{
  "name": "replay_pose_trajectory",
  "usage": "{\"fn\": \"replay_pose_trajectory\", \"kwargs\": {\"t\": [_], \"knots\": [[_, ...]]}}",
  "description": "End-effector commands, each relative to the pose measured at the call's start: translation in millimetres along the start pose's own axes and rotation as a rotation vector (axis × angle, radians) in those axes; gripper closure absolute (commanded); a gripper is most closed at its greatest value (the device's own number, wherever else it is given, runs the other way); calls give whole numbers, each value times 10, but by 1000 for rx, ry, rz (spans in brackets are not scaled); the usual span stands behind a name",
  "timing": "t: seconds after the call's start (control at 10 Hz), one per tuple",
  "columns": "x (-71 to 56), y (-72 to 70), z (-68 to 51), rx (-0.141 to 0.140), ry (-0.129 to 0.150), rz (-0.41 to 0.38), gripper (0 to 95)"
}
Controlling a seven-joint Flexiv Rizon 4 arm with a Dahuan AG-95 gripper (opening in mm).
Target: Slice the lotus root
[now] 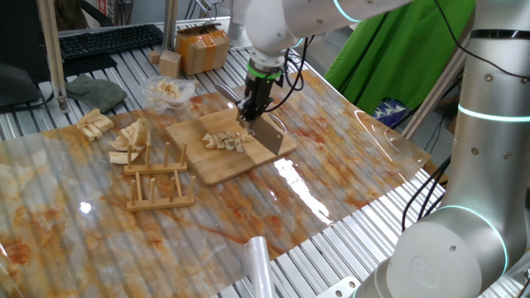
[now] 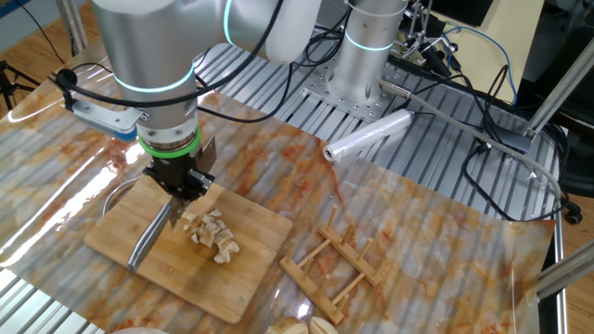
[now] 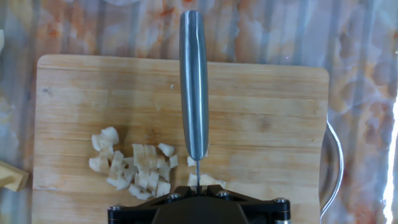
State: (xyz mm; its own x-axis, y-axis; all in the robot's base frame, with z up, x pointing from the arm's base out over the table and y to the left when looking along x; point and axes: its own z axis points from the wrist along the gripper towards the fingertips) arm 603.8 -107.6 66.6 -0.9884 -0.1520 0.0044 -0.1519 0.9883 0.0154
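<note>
Black and pointing straight down, the two-finger claw (image 1: 248, 114) stood clamped tight on a steel knife (image 3: 194, 87), whose silver handle ran away from the hand camera across the board while its thin blade edge disappeared between the closed fingers. In both fixed views the knife hung slantwise from the claw (image 2: 180, 186), its far end down near the board.

Just beside the blade, on the claw's near side, lay the lotus root (image 3: 134, 165), a loose cluster of small cream-coloured cut bits. One or two pieces sat right under the fingers; the others spread left in the hand view. All rested on a pale rectangular wooden cutting board (image 3: 261, 106).

Beyond the board stretched an orange-marbled sheet over a ribbed metal tabletop. A slatted wooden rack (image 1: 157, 184) lay flat near the board, larger tan wedge-shaped pieces (image 1: 128, 141) lay past it, and a clear plastic bag (image 1: 168, 89) of pale bits sat farther off.
</note>
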Motion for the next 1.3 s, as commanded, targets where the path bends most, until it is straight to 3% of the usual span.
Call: {"fn": "replay_pose_trajectory", "kwargs": {"t": [0.1,0.2,0.4,0.5,0.6,1.3], "knots": [[1,5,-6,-3,-1,-1,950],[2,8,10,-4,-1,-1,950],[19,35,198,-9,-10,-5,950],[41,49,396,-30,-29,-2,950],[40,50,428,-40,-33,-1,950],[-11,134,315,-32,-18,29,950]]}}
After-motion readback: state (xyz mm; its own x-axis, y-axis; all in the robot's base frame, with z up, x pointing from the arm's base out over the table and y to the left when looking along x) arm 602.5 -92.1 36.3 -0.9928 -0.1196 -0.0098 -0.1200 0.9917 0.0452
